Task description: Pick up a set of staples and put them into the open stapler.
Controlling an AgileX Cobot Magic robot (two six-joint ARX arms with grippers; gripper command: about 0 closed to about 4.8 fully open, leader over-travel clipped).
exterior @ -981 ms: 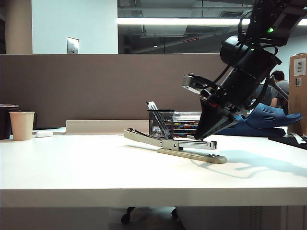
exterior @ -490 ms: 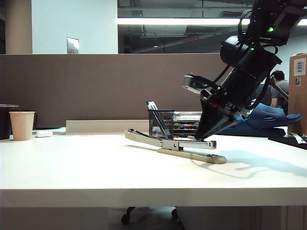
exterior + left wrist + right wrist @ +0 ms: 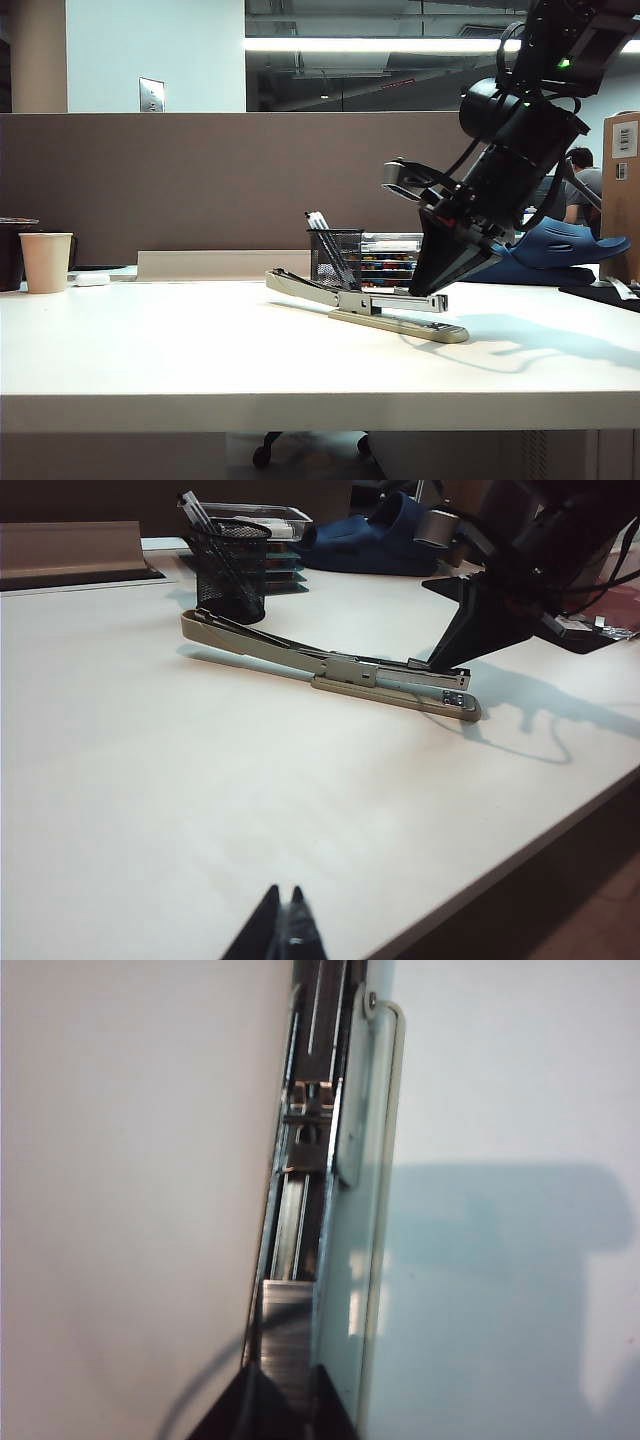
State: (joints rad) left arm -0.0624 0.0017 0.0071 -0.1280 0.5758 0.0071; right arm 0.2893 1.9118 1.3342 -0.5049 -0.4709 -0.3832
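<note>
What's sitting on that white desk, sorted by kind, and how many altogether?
Long beige staplers with silver rail: 1
Grey metallic staple strips, in the rail: 1
Black mesh pen cups: 1
Pale paper cups: 1
Total: at least 7, with the blue clogs, the small drawer organizer and the dark cup
The right gripper is at the stapler's rail; the left gripper is low over the bare desk.

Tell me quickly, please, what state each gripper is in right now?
Left gripper: shut, holding nothing.
Right gripper: at the stapler rail, staples between its fingertips; grip unclear.
</note>
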